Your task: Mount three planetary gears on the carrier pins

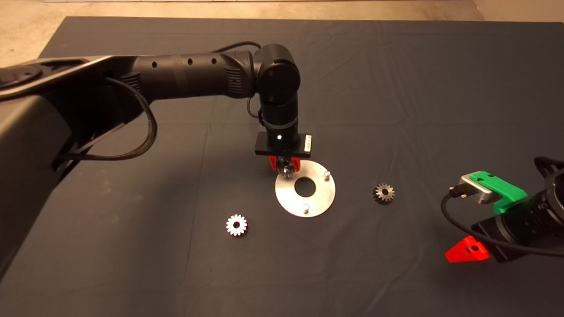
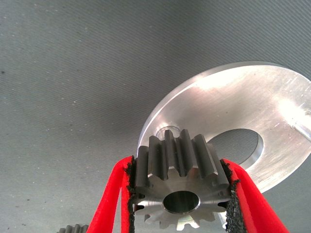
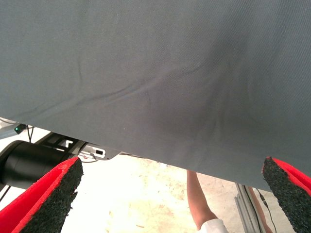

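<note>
- Head view shows my left gripper (image 1: 286, 167) down over the far-left edge of the carrier plate (image 1: 319, 200), its red fingers (image 2: 112, 199) clamped on one planetary gear (image 2: 181, 187).
- Left wrist view: that gear is pinched by its toothed sides, bore facing the camera, hovering just over a carrier pin (image 2: 170, 133); I cannot tell whether it touches.
- I judge the gear stiff, dense and slick steel; gripping across the teeth, as now, keeps the bore free.
- Count: three gears, one held and two lying flat on the mat (image 1: 396, 88), a bright one (image 1: 236, 225) to the plate's left and a dark one (image 1: 384, 193) to its right.
- Three pins; two stand bare (image 1: 326, 175) (image 1: 305, 207).
- My right gripper (image 1: 468, 252) waits at the lower right, fingers spread wide and empty.
</note>
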Controlling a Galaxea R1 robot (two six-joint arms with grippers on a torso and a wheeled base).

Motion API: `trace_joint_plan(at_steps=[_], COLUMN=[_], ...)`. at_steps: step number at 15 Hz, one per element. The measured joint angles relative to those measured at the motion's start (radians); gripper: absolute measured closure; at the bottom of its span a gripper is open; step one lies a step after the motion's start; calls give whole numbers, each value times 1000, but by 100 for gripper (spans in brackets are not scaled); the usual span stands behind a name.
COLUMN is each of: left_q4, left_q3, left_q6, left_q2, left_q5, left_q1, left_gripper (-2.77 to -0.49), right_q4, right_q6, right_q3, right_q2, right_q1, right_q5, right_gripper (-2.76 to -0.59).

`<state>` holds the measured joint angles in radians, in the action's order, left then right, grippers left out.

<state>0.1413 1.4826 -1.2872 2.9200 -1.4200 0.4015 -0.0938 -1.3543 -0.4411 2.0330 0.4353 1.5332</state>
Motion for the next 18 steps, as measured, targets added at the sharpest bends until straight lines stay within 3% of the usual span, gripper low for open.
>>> trace_joint_plan(at_steps=[4,9,14,18], left_q4=[8,8,5,0], left_q3=[-36,-45,-31,14], left_q6=[-37,-39,-31,11], left_q2=[-4,0,0,-2], left_q5=[-1,-8,-8,-8], left_q1=[0,-4,-4,0], left_gripper=[-83,-83,-83,-83], right_q4=[0,1,1,1], right_q6=[0,0,0,0], right_q3=[0,0,0,0], right_q2=[0,0,0,0], right_q1=[0,0,0,0], right_q5=[0,0,0,0], right_gripper=[-276,-276,-276,-276])
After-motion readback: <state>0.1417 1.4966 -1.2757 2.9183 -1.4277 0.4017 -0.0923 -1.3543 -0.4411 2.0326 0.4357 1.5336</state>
